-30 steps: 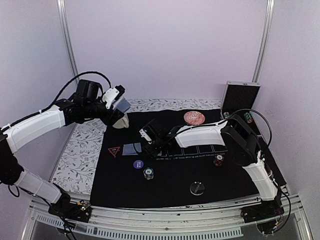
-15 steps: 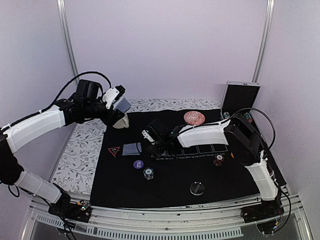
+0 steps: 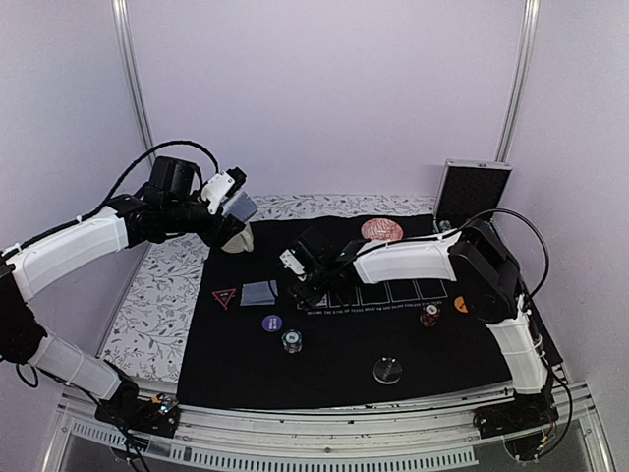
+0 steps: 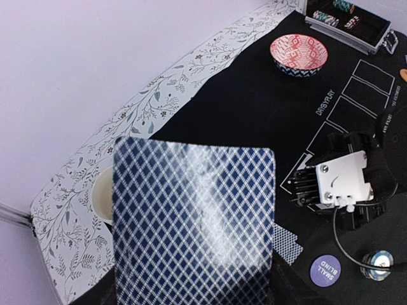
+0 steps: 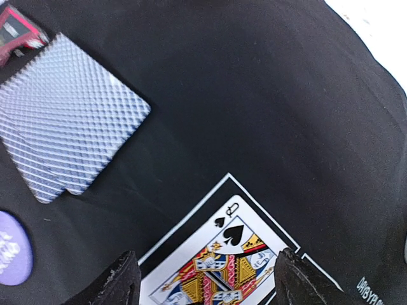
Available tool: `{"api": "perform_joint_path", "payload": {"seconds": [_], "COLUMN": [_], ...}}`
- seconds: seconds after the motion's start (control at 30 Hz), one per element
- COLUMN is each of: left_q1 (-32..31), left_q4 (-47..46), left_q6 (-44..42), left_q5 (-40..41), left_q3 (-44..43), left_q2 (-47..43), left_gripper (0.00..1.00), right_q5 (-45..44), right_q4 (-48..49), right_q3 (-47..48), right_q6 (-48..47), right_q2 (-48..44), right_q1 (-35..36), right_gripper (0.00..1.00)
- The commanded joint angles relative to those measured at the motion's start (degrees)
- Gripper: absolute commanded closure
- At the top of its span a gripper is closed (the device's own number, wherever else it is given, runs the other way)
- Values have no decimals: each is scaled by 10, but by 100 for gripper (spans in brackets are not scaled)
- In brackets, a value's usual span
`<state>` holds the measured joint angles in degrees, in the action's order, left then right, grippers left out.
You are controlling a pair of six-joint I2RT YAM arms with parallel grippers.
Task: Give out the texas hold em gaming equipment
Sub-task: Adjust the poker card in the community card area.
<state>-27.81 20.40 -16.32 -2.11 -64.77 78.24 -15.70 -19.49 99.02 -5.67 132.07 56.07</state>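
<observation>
My left gripper (image 3: 234,203) is raised over the table's far left and shut on grey-blue-backed playing cards (image 4: 194,222), which hide its fingers in the left wrist view. My right gripper (image 5: 210,286) is open, its fingertips (image 5: 121,279) either side of a face-up queen of spades (image 5: 232,254) lying in a printed box of the black mat (image 3: 344,344). Two face-down cards (image 5: 63,136) lie to its left, also in the top view (image 3: 259,293). The red-edged triangle (image 3: 224,297), purple disc (image 3: 273,323), chip stack (image 3: 291,340), clear disc (image 3: 387,371), second chip stack (image 3: 429,316) and orange disc (image 3: 459,304) lie on the mat.
A cream mug (image 3: 238,239) stands at the mat's far left corner under the left gripper. A red patterned bowl (image 3: 381,231) sits at the back. An open chip case (image 3: 472,193) stands at the far right. The floral cloth (image 3: 157,295) lies left of the mat.
My right gripper has shifted slightly toward the far right over the mat's first printed box. The left arm with its cards has not moved.
</observation>
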Motion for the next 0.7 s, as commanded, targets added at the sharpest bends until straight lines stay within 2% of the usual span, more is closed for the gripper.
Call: {"api": "perform_joint_path", "payload": {"seconds": [0.0,0.17,0.37,0.67], "left_q1": [7,7,7,7], "left_q4": [-10,-10,-10,-8], "left_q6": [-3,-3,-2,-1], "left_q5": [-5,-7,-6,-8], "left_q3": [-11,-11,-11,-11], "left_q2": [-12,-12,-12,-13], "left_gripper": [40,40,40,39], "right_q5": [76,101,47,11], "right_q4": [3,10,-49,-114], "right_q3": [15,-16,-28,-6], "right_q6": [68,125,195,239], "right_q2": [-71,-106,-93,-23], "right_q1": [-21,-43,-70,-76], "right_gripper": [25,27,46,56]}}
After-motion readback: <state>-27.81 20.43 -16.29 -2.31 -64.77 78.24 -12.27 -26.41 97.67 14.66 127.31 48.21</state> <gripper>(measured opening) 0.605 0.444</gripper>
